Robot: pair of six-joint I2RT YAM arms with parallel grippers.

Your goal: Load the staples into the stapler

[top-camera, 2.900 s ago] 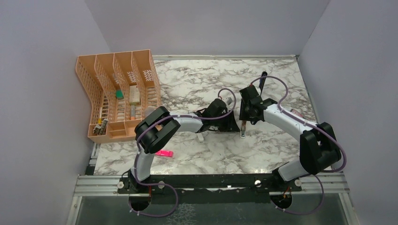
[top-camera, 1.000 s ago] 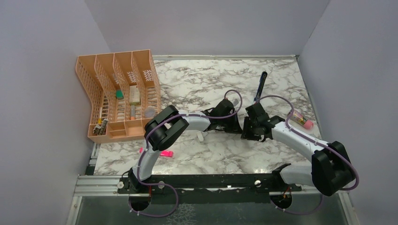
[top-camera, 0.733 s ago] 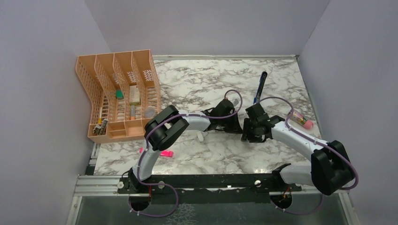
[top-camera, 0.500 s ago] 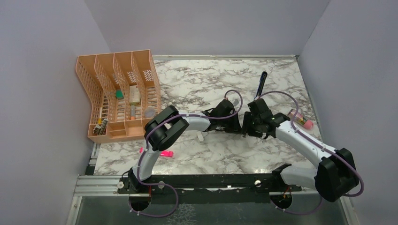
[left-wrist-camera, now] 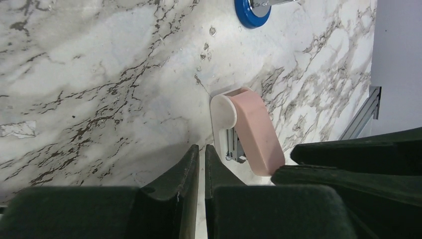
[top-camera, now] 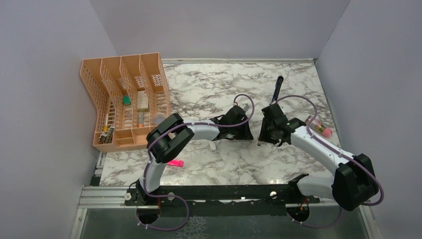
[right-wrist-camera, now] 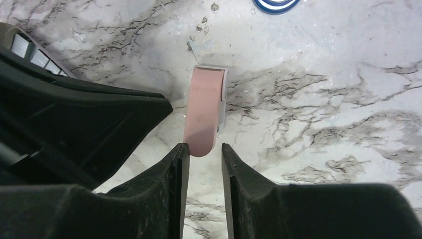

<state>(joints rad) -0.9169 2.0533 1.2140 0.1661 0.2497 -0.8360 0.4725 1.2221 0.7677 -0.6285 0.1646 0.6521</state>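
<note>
Left gripper (left-wrist-camera: 202, 149) pressed almost together, empty; right gripper (right-wrist-camera: 203, 149) slightly spread, peach-pink piece (right-wrist-camera: 204, 104) tip between its fingertips; stapler (top-camera: 277, 88) lies right at right gripper's fingertips, so best close there squarely across its slim body.
</note>
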